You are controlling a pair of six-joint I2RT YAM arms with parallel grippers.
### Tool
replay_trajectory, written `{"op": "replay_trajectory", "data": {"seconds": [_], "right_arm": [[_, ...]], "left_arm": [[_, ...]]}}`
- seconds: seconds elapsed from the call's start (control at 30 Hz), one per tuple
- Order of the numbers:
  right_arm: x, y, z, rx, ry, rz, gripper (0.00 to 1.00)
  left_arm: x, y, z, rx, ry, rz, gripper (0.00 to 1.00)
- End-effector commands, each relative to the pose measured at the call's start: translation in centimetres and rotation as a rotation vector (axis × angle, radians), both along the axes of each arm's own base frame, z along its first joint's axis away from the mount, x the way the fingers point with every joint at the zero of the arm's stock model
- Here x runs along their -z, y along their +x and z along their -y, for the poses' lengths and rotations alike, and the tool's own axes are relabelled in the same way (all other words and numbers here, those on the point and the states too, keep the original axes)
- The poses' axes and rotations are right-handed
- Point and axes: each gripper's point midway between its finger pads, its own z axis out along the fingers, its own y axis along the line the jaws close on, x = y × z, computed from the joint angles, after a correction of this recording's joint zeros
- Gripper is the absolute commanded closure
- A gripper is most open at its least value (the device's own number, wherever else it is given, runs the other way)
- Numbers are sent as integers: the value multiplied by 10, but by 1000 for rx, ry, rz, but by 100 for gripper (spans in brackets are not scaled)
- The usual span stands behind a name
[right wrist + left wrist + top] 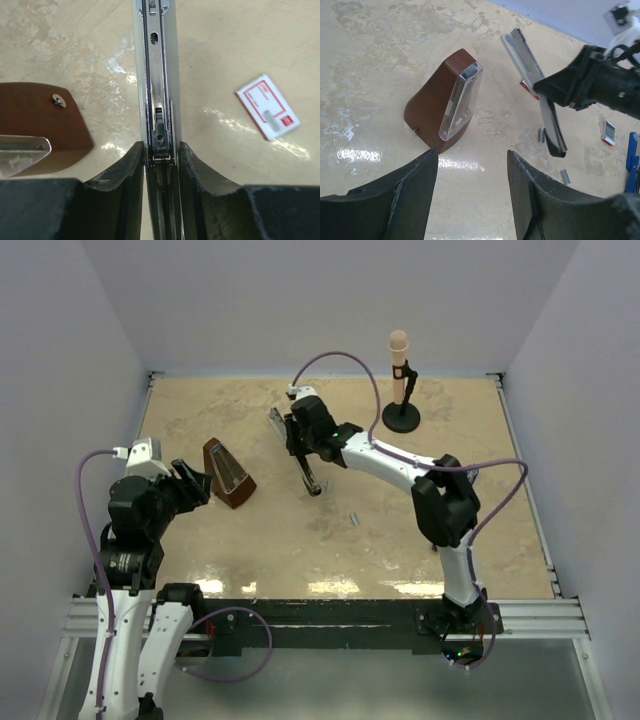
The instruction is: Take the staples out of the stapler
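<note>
Lying flat on the glossy, mottled beige stone-look worktop [250, 550], nearer the arm bases than the other things on it, are the staples [352, 518]: short silvery strips, thin and faintly ridged, near the middle and just right of the stapler's near tip. The left wrist view shows two such pieces [565, 176], a little apart; they are too small to tell for sure which way their long sides run

Farther in on the left, the left gripper [195, 480] hangs with its matte black, wedge-shaped fingers [410, 195] moderately apart and nothing between them. Just beyond it stands a metronome [228, 472], a blunt pyramid of smooth red-brown wood with a clear plastic front that catches the light

To the right of the metronome, the right gripper [300, 435] is clamped on the stapler [310, 475], one dark finger [125, 170] pressed to each long side. The stapler is a long, narrow bar of bright metal with a dark tip. Its long axis runs roughly near to far, the far end leaning left and the dark tip pointing towards the bases. From the right wrist its chrome channel [156, 75] faces up, a slotted rail running straight away from the camera

Right of the stapler a small flat red-and-white box [267, 106] lies on the worktop. At the back right a peach-coloured microphone [400, 365] stands upright on a round black base
</note>
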Motion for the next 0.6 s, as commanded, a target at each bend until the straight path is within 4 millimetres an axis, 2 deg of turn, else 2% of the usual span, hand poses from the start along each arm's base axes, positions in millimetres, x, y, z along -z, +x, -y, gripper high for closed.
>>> {"op": "replay_trajectory", "data": {"seconds": [0.0,0.03,0.07,0.17,0.3,0.37,0.4,0.47,0.5,0.57], "right_arm": [[-52,23,-37,47,31,162,100],[-24,26,-42,54,-15,126,100],[-36,33,-50,64,2,150,100],[-17,43,-63,92,-31,160,100],[-6,56,-69,130,-33,184,100],[-6,62,-72,141,-26,208,100],[5,65,-73,139,-41,206,100],[6,69,-77,144,-40,217,98],[19,72,-77,147,-60,209,97],[22,75,-80,147,-62,210,94]], "left_arm": [[-6,-1,-4,-7,30,48,39],[-6,-3,-5,-20,20,48,39],[-5,-3,-7,-38,19,49,39],[-5,-5,-8,-44,16,52,39],[-6,-6,-9,-51,14,52,39],[-5,-7,-10,-56,14,49,39],[-5,-7,-10,-60,12,47,39],[-6,-7,-10,-58,12,48,39],[-6,-7,-9,-57,12,48,39],[-5,-7,-10,-58,12,45,39]]}}
